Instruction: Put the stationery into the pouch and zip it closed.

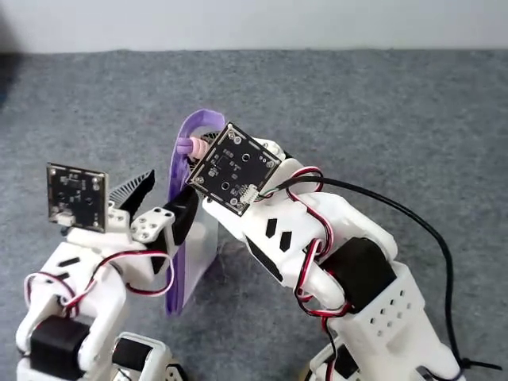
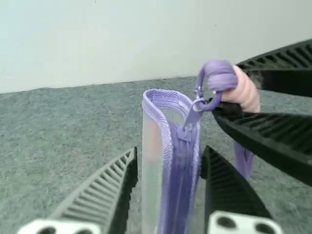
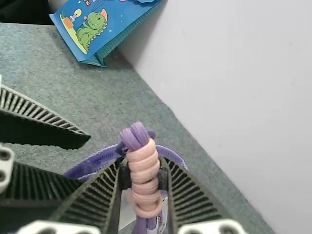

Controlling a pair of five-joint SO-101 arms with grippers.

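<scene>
A clear pouch [image 1: 194,238] with purple zipper edging hangs above the grey carpet between the two arms. My left gripper [image 2: 168,195] is open around the pouch [image 2: 161,165], one finger on each side of its body. A pink-and-purple cord pull [image 3: 142,170] hangs from the zipper slider at the pouch's far end, and my right gripper [image 3: 144,195] is shut on that pull [image 2: 229,87]. In the high view the pull [image 1: 190,146] shows beside the right wrist camera board. The zipper [image 2: 187,131] looks open past the slider. The pouch's contents are hard to make out.
Grey carpet [image 1: 381,119] covers the table, with a pale wall behind. A blue bag with a green dinosaur print [image 3: 97,24] leans against the wall far off. A black cable [image 1: 429,230] trails from the right arm.
</scene>
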